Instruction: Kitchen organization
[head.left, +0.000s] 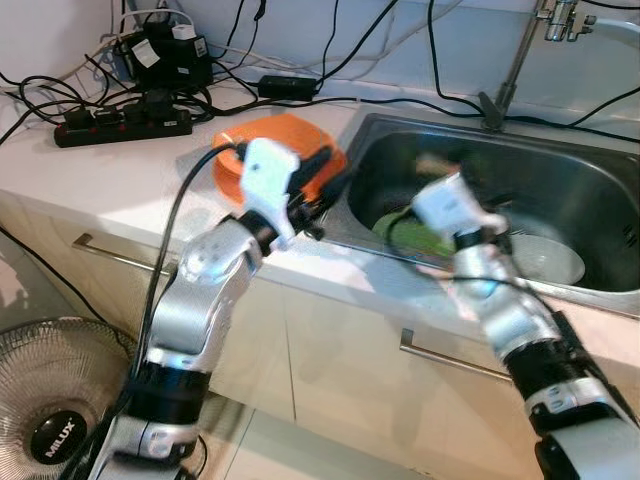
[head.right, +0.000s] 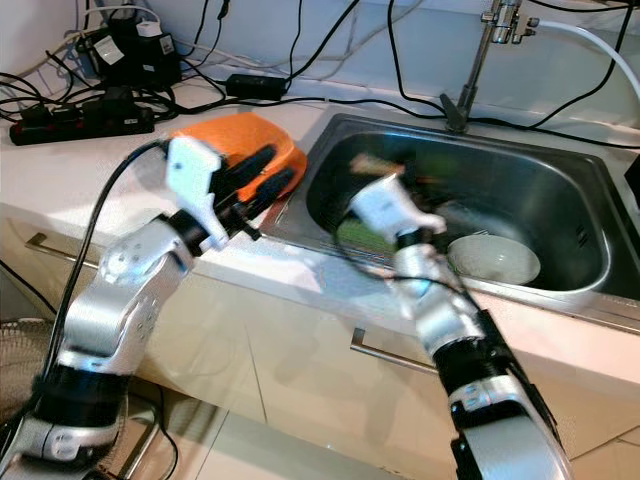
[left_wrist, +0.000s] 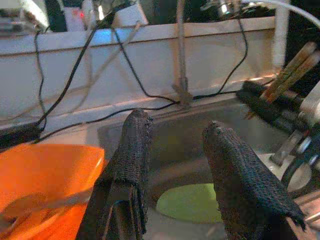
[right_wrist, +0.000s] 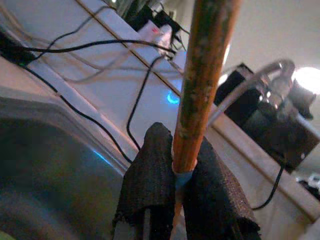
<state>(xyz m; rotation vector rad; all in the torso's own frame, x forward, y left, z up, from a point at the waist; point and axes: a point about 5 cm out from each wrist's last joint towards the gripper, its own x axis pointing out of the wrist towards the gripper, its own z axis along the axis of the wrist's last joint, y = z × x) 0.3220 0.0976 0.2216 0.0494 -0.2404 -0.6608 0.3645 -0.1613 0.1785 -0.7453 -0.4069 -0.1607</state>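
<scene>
An orange bowl (head.left: 290, 148) sits on the white counter at the left rim of the steel sink (head.left: 560, 150). My left gripper (left_wrist: 175, 170) hangs open over the bowl's sink-side edge, with nothing between its fingers (left_wrist: 131, 150). A spoon-like piece (left_wrist: 40, 202) lies in the bowl. My right gripper (right_wrist: 177, 185) is shut on a pair of wooden chopsticks (right_wrist: 200, 85), held up above the left part of the sink (head.right: 560, 190). The chopsticks (left_wrist: 295, 65) also appear in the left wrist view. A green plate (left_wrist: 187, 202) and a white bowl (head.right: 493, 258) lie in the sink.
A black power strip (head.left: 120, 125) and tangled cables lie at the back left of the counter. The faucet (head.left: 515, 65) rises behind the sink. Cabinet fronts with a metal handle (head.left: 450, 360) are below, and a floor fan (head.left: 60, 400) stands at the lower left.
</scene>
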